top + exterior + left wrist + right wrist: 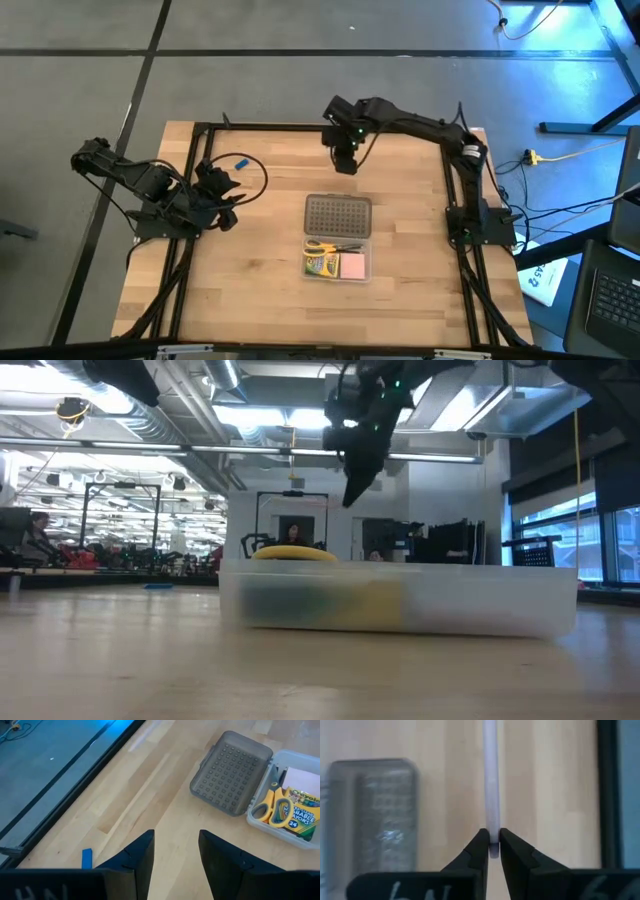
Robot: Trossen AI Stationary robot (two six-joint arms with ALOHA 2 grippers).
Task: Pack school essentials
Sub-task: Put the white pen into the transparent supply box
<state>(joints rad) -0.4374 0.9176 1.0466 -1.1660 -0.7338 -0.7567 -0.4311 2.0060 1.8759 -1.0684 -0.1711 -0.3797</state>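
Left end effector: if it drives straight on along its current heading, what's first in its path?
Probably bare table. The left end effector, fingers apart and empty, aims at open wood. The grey lid lies beyond and off to one side, the blue eraser off to the other. Depth is unclear.

One clear case (pixel 338 262), one grey lid (pixel 338 217), one scissors (pixel 270 806), one crayon box (pixel 298 814), one sticky-note pad (pixel 352 266), one pale stick (pixel 491 780), one blue eraser (pixel 87 858).
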